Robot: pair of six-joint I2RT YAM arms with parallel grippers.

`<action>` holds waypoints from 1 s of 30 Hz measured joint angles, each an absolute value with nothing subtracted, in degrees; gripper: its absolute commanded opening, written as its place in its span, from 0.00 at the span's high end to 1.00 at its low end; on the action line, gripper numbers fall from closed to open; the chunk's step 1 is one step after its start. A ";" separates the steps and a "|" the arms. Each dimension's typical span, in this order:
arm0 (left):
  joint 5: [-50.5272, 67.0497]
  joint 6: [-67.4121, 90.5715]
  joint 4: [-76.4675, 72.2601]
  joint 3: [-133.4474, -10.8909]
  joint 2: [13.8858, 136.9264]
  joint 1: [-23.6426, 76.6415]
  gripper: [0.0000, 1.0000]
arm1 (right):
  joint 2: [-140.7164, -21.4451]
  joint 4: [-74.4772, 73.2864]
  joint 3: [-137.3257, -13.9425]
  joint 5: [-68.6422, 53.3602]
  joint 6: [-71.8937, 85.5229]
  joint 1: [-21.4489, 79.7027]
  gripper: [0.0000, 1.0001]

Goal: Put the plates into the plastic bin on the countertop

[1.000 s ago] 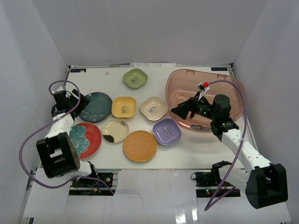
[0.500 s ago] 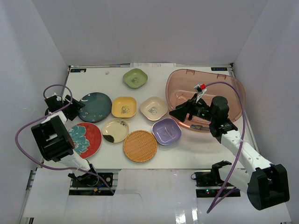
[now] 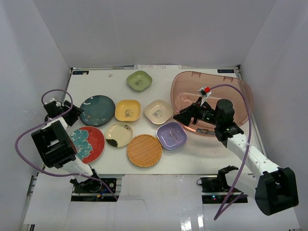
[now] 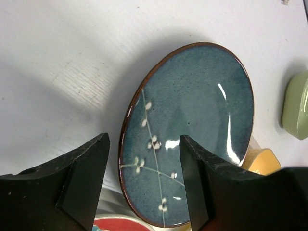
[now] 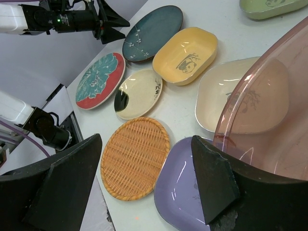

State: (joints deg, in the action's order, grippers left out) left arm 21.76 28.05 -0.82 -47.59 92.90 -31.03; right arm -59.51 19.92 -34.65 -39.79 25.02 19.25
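Note:
Eight plates lie on the white countertop [image 3: 96,86]: green [image 3: 139,80], teal [image 3: 97,110], yellow [image 3: 128,110], cream square [image 3: 158,111], lavender [image 3: 172,135], cream round [image 3: 119,134], woven orange [image 3: 144,150] and red [image 3: 87,143]. The pinkish plastic bin [image 3: 226,84] stands at the right and holds nothing I can see. My left gripper [image 3: 77,115] is open at the teal plate's left edge. In its wrist view the teal plate [image 4: 192,115] shows between the fingers. My right gripper [image 3: 183,117] is open over the bin's left rim, above the lavender plate [image 5: 180,187].
White walls close in the countertop on three sides. The red plate [image 5: 100,81] lies just in front of the left gripper. The bin's rim [image 5: 240,110] overlaps the cream square dish [image 5: 214,96] in the right wrist view. Purple cables loop beside both arms.
My left arm has swung outward to the left, and its gripper now sits at the teal plate's left edge with narrower jaws. The right gripper has edged slightly left.

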 measured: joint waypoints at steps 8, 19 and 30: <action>22.63 27.20 -1.76 -46.87 93.80 -31.07 0.30 | -59.61 19.92 -34.65 -39.51 24.88 19.59 0.20; 29.12 30.35 -8.08 -46.11 100.47 -31.33 0.63 | -60.12 19.88 -34.68 -38.76 23.99 20.32 0.20; 33.34 37.85 -16.36 -43.03 100.60 -31.77 1.00 | -64.38 19.51 -34.96 -36.40 23.70 25.78 0.20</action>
